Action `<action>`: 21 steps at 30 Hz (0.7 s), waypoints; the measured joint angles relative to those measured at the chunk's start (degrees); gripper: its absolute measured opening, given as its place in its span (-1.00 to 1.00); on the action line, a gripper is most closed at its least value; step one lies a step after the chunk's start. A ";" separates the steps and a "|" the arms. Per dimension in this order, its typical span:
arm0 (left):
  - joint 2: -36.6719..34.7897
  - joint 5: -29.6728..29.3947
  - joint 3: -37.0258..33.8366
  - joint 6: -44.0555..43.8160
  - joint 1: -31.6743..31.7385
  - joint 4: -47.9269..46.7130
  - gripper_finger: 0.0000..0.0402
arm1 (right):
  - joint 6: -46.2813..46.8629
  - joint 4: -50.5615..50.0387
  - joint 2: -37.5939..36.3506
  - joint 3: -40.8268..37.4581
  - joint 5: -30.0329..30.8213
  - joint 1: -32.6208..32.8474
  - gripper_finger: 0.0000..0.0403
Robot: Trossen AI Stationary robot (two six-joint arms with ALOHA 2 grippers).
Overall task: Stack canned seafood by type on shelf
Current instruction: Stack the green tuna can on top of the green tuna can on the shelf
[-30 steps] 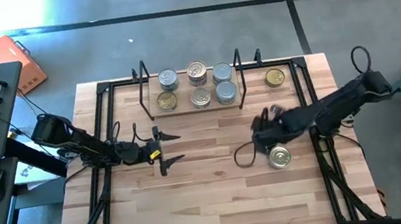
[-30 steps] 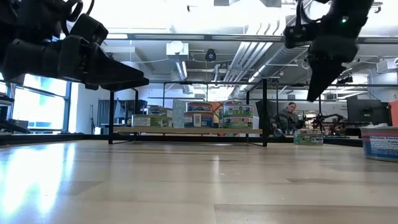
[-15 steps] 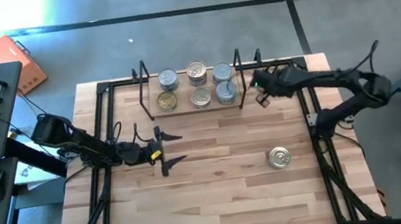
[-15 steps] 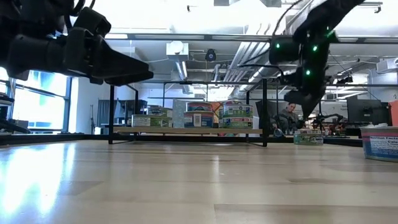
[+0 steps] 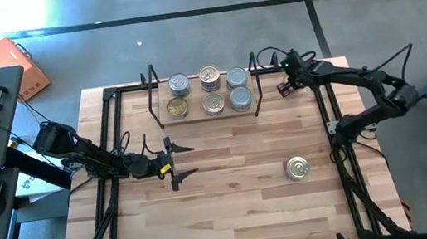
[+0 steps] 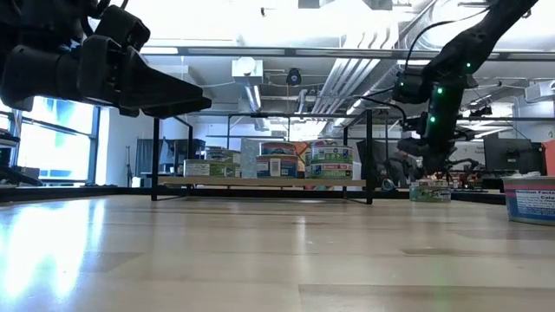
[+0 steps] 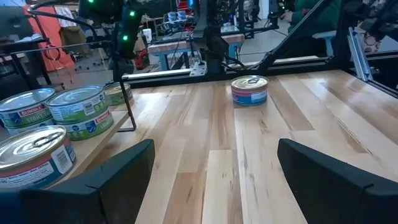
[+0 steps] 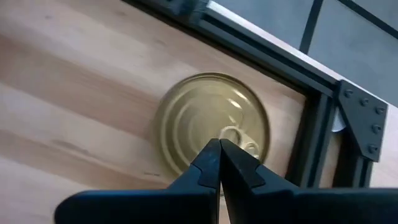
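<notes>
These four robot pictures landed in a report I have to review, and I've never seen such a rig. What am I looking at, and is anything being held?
Two dark robot arms work at a wooden table. One picture looks straight down, one looks level across the tabletop, and two come from cameras on the arms' wrists. At the back stands a small shelf holding more than six tins of seafood. Two tins sit loose on the table. The right gripper, shut and empty, hangs over a gold-topped tin near the back right corner. The left gripper waits open over the table. Nothing is held.
</notes>
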 joint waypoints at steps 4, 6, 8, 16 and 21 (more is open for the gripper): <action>0.00 -0.01 0.00 -0.04 0.00 0.01 0.67 | -0.15 0.58 0.98 0.00 -0.21 -1.97 -1.00; 0.00 -0.04 0.00 -0.37 0.02 0.02 0.67 | -0.83 1.23 2.57 0.00 -0.90 -2.72 -1.00; 0.00 -0.04 0.00 -0.39 0.00 0.02 0.67 | -2.02 1.96 4.69 0.00 -2.26 -3.34 -1.00; 0.00 -0.20 -0.07 -2.53 -0.63 -0.70 0.67 | -1.78 -0.58 6.64 0.48 -3.17 -2.00 -1.00; 0.00 -0.21 -0.07 -2.97 -1.78 -0.85 0.67 | 3.09 -9.02 6.35 0.56 -4.55 2.00 -1.00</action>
